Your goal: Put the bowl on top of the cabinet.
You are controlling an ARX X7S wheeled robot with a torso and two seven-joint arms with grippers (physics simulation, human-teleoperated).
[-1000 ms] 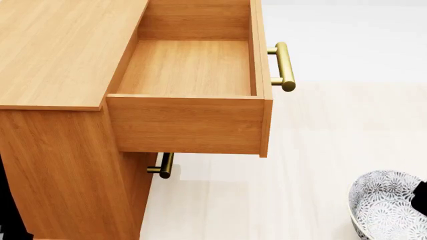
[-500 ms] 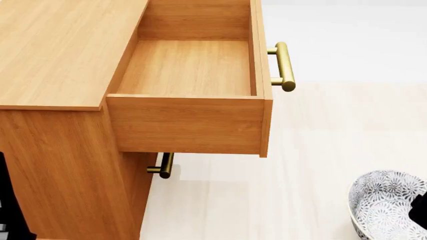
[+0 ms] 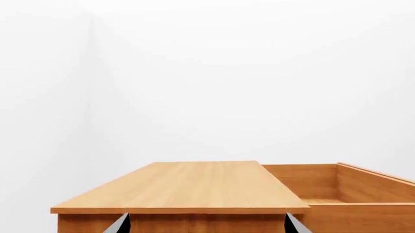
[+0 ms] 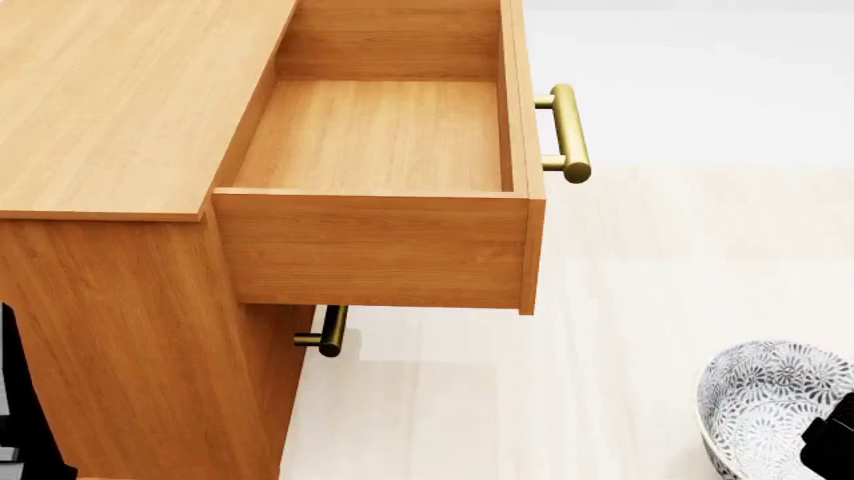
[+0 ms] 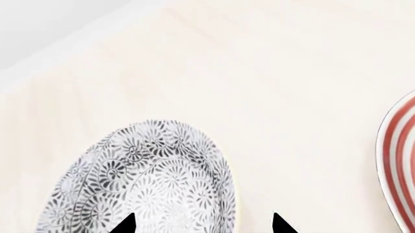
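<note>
The cabinet [image 4: 120, 100] top is left bare. Its top drawer [image 4: 380, 200] is pulled out over the table [image 4: 641, 300], blocking the side. Open tabletop is seen between the drawer and the bowl [image 4: 767, 400]; a plate [image 5: 399, 165] lies near.

Pale wood-grain tabletop [image 4: 627, 300], red-ringed white plate [image 5: 399, 165] at the frame edge, plain white wall [image 3: 214, 77]

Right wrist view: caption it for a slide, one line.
Right hand open above the patterned bowl on the pale table, a red-ringed plate at the frame edge.
</note>
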